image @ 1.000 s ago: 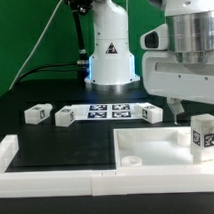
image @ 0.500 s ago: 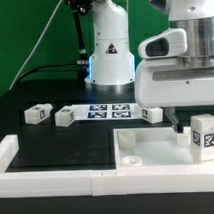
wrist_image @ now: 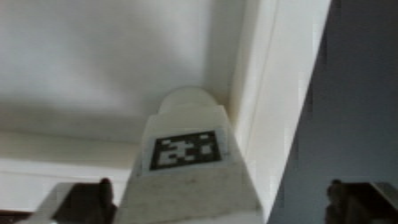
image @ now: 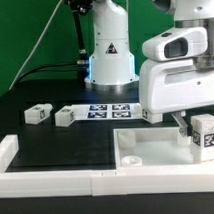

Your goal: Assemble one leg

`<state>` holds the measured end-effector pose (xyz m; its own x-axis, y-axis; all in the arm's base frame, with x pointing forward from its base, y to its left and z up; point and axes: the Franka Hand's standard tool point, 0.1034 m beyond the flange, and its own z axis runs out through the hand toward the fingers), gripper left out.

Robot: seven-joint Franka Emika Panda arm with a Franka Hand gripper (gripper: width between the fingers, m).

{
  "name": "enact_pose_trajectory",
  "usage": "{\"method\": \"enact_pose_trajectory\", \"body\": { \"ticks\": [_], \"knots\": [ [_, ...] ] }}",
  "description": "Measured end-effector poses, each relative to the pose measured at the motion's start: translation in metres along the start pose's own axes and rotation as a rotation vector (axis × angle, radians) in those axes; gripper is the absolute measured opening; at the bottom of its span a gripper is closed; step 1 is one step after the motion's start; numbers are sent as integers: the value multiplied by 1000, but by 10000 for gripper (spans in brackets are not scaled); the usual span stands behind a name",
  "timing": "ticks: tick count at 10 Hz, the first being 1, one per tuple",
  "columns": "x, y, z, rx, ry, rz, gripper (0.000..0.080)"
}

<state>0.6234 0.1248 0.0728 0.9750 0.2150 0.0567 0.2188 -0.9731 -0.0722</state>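
Note:
One leg [image: 205, 132], a white stubby block with a square tag, stands upright in the tray's corner at the exterior view's right. My gripper [image: 192, 122] has come down beside and over it. In the wrist view the leg [wrist_image: 185, 150] rises between my two dark fingers [wrist_image: 86, 202]. The jaws are open, with a gap on one side of the leg. Two more legs [image: 36, 113] [image: 64, 116] lie on the black table at the left. A further leg [image: 152, 113] is partly hidden behind my arm.
The large white tray-like panel [image: 147, 150] lies at the front right. The marker board [image: 108, 111] lies at the back centre. Long white border bars [image: 48, 181] run along the front and left. The robot base [image: 108, 55] stands behind.
My arm has moved toward the exterior view's right and lower. It now hides more of the leg behind it and has closed in on the upright leg.

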Motion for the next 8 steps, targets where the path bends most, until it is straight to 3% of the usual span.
{"method": "enact_pose_trajectory", "body": {
  "ticks": [1,2,3,6,8],
  "knots": [
    [0,0,0,0,0,18,486],
    [0,0,0,0,0,18,347],
    [0,1,0,-1,0,19,294],
    [0,1,0,-1,2,59,294],
    [1,2,1,5,23,317,294]
  ]
}}
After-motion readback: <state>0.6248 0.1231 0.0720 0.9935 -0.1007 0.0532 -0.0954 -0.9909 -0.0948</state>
